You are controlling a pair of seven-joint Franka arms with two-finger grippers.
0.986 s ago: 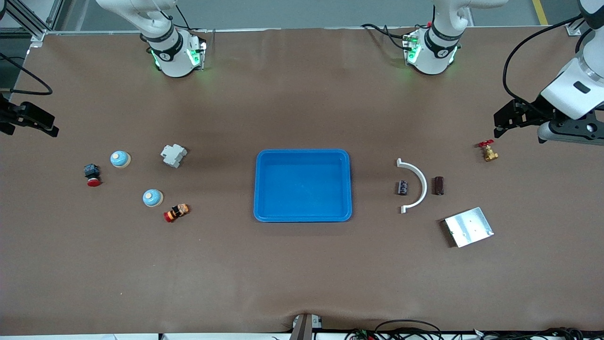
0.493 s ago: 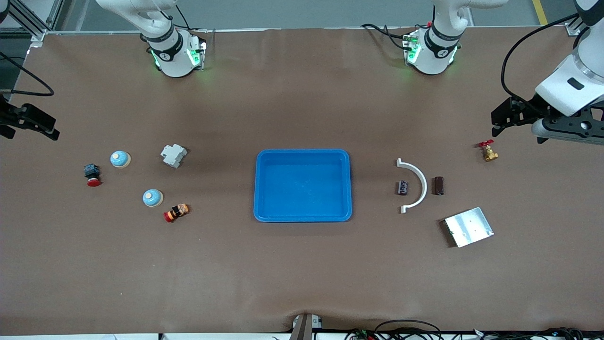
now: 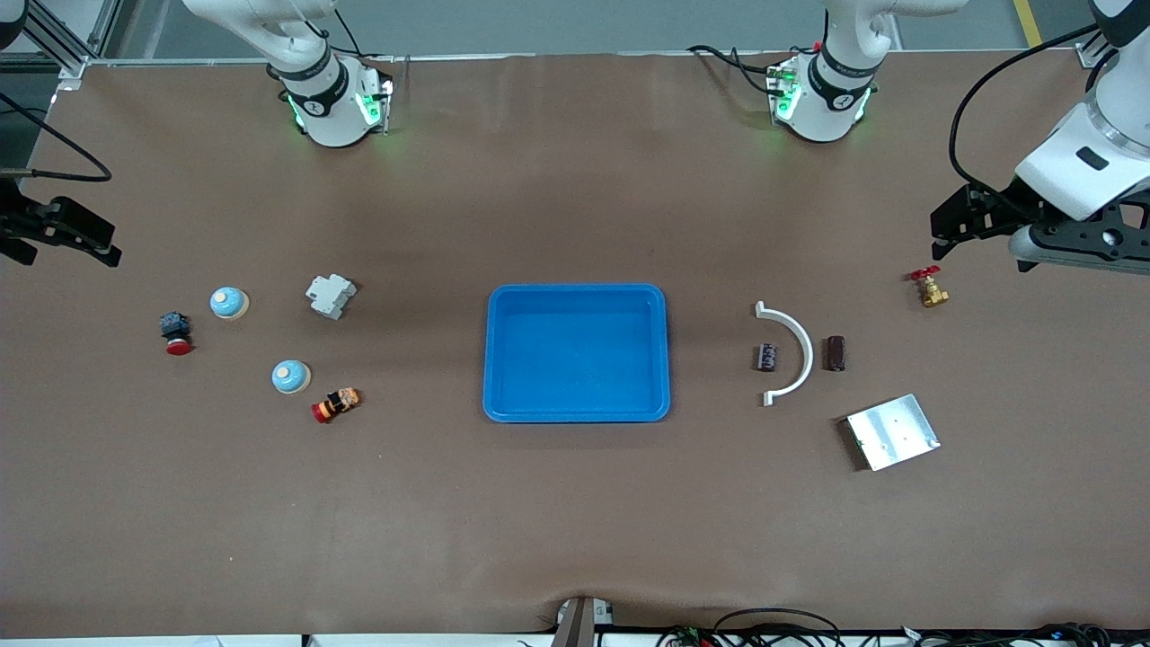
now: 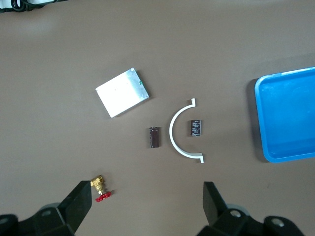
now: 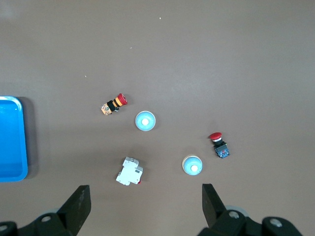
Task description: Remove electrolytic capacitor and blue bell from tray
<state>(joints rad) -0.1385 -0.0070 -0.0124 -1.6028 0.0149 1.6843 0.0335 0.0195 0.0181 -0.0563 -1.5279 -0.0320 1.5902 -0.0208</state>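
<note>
While empty, glossy blue rectangular tray (image 3: pixel 576 352), domed bells (image 3: pixel 229 302).

The brown-covered table (image 3: pixel 575 521) carries a blue plastic tray (image 3: pixel 577 409), two pale-blue dome bells (image 3: pixel 229 302), two dark cylindrical capacitors (image 3: pixel 766 357), a white curved bracket (image 3: pixel 802 355) and a square metal plate (image 3: pixel 892 431).

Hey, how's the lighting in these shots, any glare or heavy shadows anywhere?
Front view: even light, soft shadow beside the blue tray, green glow at both arm bases. Left wrist view: bright sheen on the metal plate. Right wrist view: flat light, the bells cast little shadow.
</note>
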